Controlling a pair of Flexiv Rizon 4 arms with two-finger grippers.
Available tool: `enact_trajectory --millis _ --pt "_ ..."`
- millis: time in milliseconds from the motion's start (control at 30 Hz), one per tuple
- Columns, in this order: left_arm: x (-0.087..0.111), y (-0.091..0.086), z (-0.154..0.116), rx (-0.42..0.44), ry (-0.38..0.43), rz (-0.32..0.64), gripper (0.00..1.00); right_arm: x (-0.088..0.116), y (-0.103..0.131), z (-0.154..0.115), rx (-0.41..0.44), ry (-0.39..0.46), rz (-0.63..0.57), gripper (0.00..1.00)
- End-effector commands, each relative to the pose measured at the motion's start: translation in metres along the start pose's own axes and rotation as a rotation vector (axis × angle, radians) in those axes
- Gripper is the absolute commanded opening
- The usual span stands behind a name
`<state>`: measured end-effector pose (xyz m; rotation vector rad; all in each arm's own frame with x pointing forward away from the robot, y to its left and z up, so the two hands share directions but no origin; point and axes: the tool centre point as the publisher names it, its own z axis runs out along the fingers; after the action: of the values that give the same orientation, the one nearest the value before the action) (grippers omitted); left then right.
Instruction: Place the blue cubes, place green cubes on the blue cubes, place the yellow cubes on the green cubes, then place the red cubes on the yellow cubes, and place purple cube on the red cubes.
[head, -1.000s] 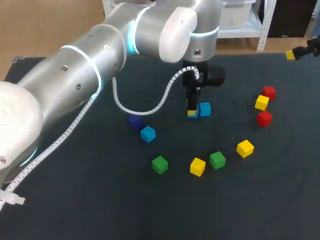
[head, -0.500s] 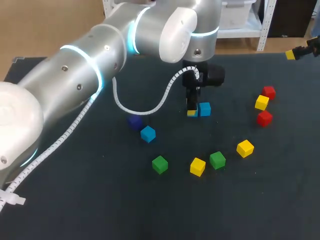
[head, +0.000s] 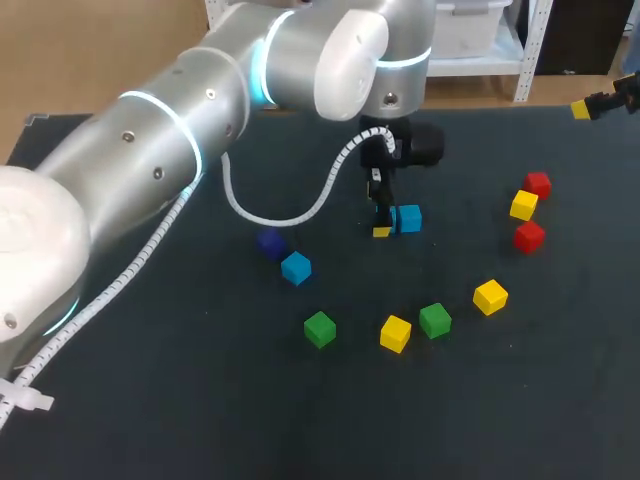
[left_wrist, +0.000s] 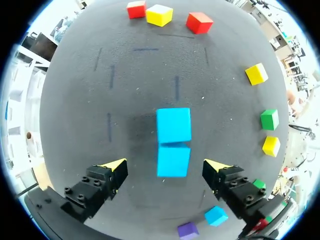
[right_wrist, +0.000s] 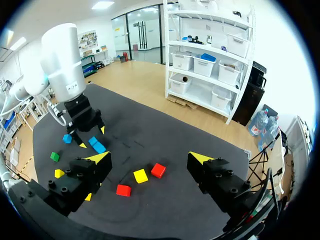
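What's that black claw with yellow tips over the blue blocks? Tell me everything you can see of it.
The left claw has two black fingers, bolted and hard-looking, each with a bright yellow tip. It points down at the dark table, open, fingers wide either side of a blue cube that touches a second blue cube. Gaps show on both sides; it touches neither.

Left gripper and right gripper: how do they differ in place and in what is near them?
The left gripper hangs low over the table's middle; the right gripper is by its far right corner. Two touching blue cubes lie under the left gripper; none lies near the right gripper. Both are open.
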<state>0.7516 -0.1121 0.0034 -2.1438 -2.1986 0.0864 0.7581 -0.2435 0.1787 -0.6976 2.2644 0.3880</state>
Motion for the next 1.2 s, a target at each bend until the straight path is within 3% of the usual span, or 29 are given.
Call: enact_trajectory --millis 33,267,400,567,733,800,967,1033,1200 --pt "0.02 -0.004 -0.023 0.003 -0.015 0.015 1.0 0.0 0.0 0.0 0.002 0.001 0.0 1.0" --pt "0.055 -0.026 -0.049 -0.048 -0.016 0.086 1.0 0.0 0.0 0.0 0.002 0.001 0.0 1.0" --pt "0.07 -0.049 -0.058 -0.065 -0.052 0.132 1.0 0.0 0.0 0.0 0.002 0.001 0.0 1.0" --pt "0.098 -0.073 -0.066 -0.004 -0.067 0.203 1.0 0.0 0.0 0.0 0.002 0.001 0.0 1.0" --pt "0.113 -0.076 -0.08 -0.104 -0.165 0.252 1.0 0.0 0.0 0.0 0.002 0.001 0.0 1.0" --pt "0.12 -0.081 -0.084 -0.151 -0.163 0.254 1.0 0.0 0.0 0.0 0.002 0.001 0.0 1.0" --pt "0.139 -0.096 -0.084 -0.096 -0.174 0.182 1.0 0.0 0.0 0.0 0.002 0.001 0.0 1.0" --pt "0.144 -0.096 -0.083 -0.101 -0.162 0.096 1.0 0.0 0.0 0.0 0.002 0.001 0.0 1.0" --pt "0.144 -0.096 -0.083 -0.101 -0.162 0.096 1.0 0.0 0.0 0.0 0.002 0.001 0.0 1.0"
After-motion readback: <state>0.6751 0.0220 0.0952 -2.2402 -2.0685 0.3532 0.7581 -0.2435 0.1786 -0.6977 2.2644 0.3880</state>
